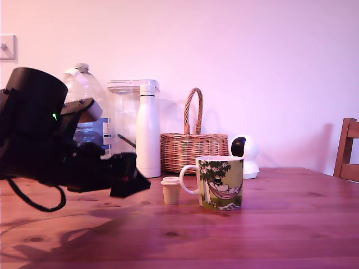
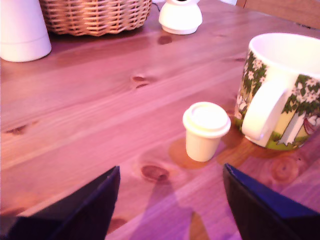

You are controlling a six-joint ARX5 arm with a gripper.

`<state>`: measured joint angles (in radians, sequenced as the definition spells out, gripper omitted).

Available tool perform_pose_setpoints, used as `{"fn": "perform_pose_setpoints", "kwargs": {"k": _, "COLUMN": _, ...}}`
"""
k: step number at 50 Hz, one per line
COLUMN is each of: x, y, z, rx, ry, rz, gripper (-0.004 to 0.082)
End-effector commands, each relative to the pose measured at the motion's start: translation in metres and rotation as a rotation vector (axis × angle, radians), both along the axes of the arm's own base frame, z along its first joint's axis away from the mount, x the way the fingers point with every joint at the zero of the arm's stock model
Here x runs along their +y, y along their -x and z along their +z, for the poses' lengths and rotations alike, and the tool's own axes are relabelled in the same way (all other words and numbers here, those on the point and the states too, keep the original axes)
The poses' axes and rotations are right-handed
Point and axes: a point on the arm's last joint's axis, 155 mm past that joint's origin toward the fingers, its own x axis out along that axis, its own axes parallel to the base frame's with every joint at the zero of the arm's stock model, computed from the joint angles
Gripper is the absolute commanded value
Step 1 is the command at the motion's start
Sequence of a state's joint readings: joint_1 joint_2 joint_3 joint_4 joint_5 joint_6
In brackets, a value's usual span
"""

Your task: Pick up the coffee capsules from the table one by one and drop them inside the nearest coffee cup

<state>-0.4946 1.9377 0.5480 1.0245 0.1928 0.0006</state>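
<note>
gripper (image 2: 170, 210) spread wide, nothing held, closing in on capsule (image 2: 205, 131).
next: straddle capsule beside cup (image 2: 280, 90), pinch, lift over rim.

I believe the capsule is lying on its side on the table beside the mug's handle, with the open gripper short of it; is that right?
Not quite: the capsule is standing upright, wider rim on top, as the wrist view shows. The rest holds: it sits on the table beside the mug's handle, and the open gripper is short of it.
</note>
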Motion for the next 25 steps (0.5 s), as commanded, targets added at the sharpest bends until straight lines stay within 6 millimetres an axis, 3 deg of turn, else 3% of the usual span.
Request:
{"fn": "perform_pose_setpoints", "kwargs": {"k": 1, "x": -0.003, "y": 0.001, "z": 0.006, "rx": -0.019, "ry": -0.001, "rz": -0.023, "gripper": 0.0589}}
{"fn": "perform_pose_setpoints", "kwargs": {"k": 25, "x": -0.020, "y": -0.003, "z": 0.001, "rx": 0.045, "ry": -0.028, "rz": -0.075, "gripper": 0.0589}}
